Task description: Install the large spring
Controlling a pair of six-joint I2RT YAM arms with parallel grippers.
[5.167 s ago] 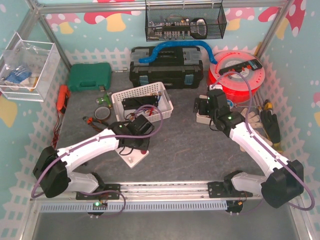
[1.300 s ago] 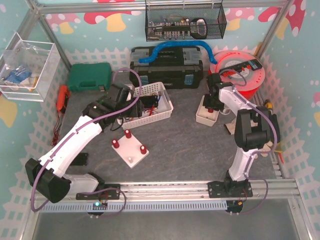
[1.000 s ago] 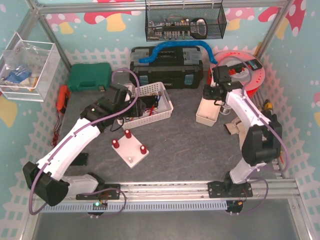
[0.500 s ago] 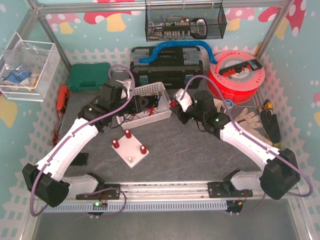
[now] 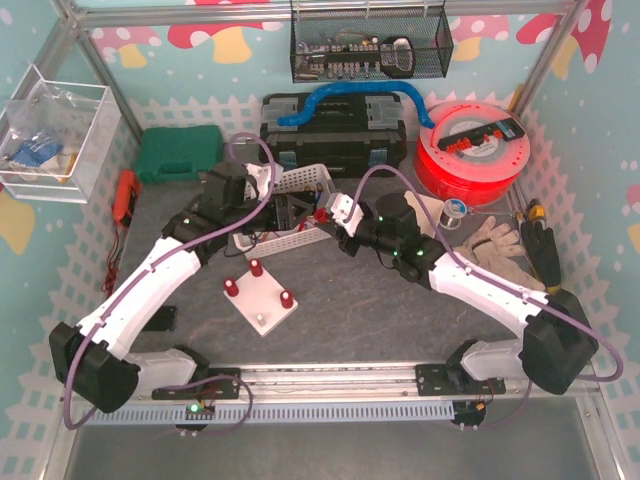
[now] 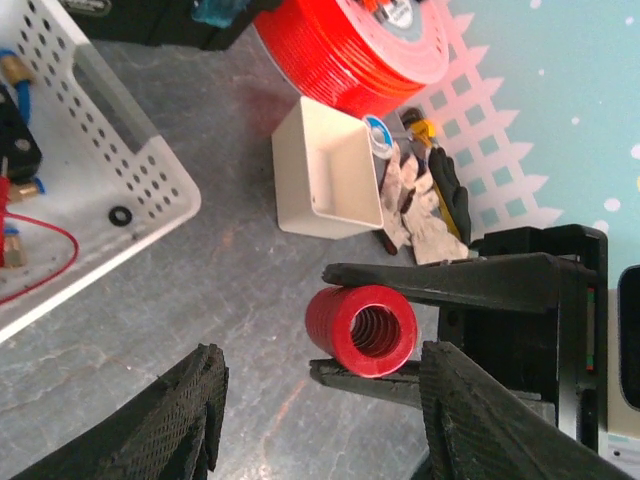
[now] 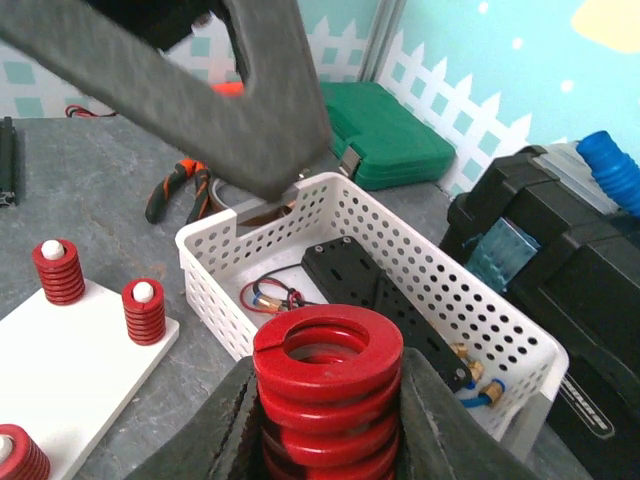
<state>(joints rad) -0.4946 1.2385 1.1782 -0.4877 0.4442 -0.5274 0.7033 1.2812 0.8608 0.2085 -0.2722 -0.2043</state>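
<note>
The large spring [image 7: 325, 385], a red one, is clamped in the right pincer [image 5: 331, 216]. It hangs above the tabletop [image 5: 400, 300], in the middle and toward the far edge, just beside the white basket [image 5: 300, 180]. The left pincer [image 5: 265, 195] is close in front of it with its fingers [image 6: 190, 410] wide apart and nothing between them. Its camera looks straight at the open end of the spring.

The white board [image 5: 262, 305] lies between the middle and the near left corner, well apart from the spring. Three posts on it carry small red springs. A fourth place seems free, but it is hard to tell.

I think the danger is mostly in the closeness of the two arms. If one moves without care, the pincers can knock together above the basket. The hold is only on the round coils, so a knock can turn the spring or make it slip out and roll away. If it comes tilted to the post, it can jam or push the board aside.
</note>
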